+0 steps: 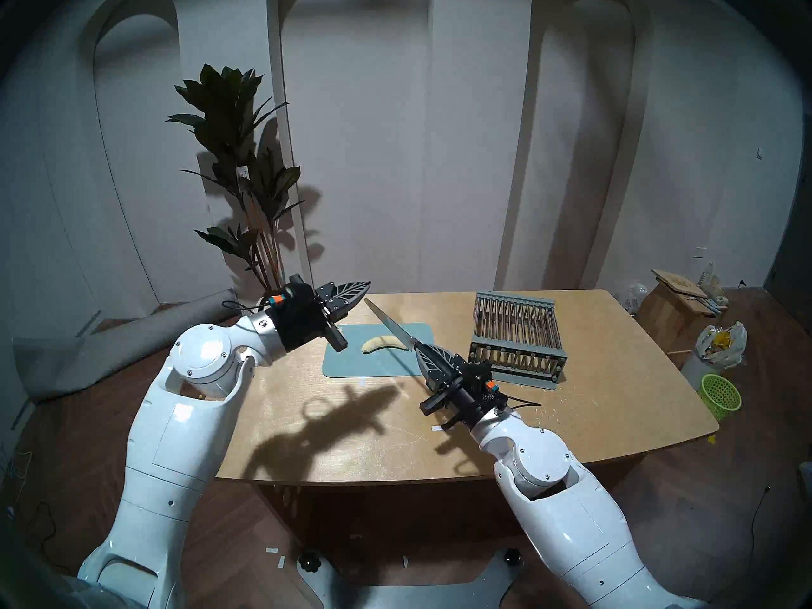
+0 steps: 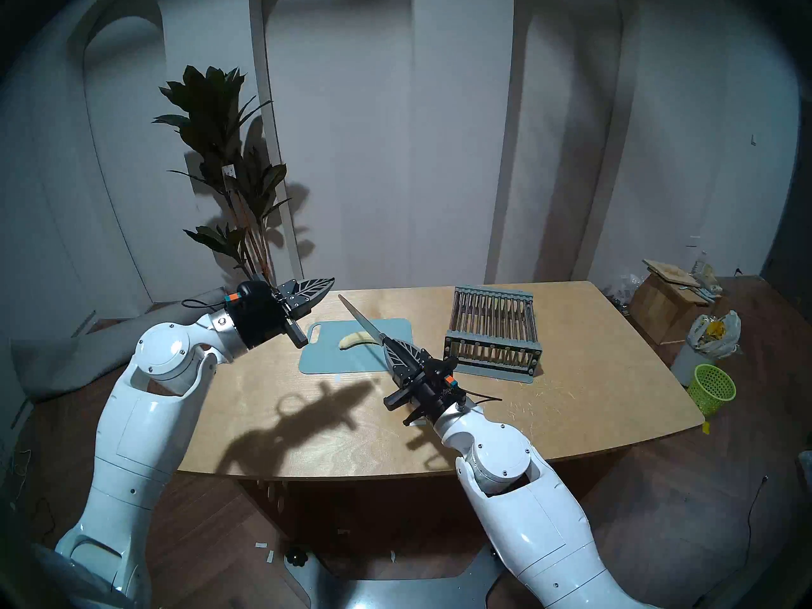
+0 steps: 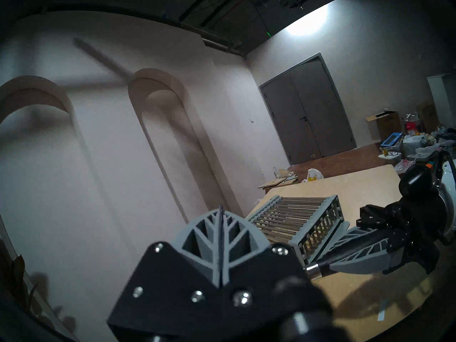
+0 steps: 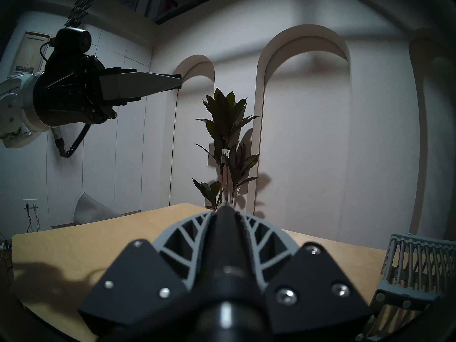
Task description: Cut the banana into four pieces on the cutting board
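Observation:
A whole peeled banana [image 1: 383,343] lies in one piece on the light blue-grey cutting board [image 1: 351,364] at the table's middle back; it also shows in the head right view [image 2: 355,339] on the board [image 2: 325,360]. My right gripper [image 1: 417,346] is shut on the handle of a long knife [image 1: 389,320], whose blade points to the far left and crosses over the banana's right end. The right wrist view shows the fingers [image 4: 195,225] clamped on the dark handle. My left gripper [image 1: 367,285] is shut and empty, raised beyond the board's far left corner.
A grey slatted rack [image 1: 518,335] stands on the table right of the board, close to my right gripper. A potted plant [image 1: 246,199] stands behind the table's far left. A green basket [image 1: 720,393], a bag and boxes sit on the floor at the right.

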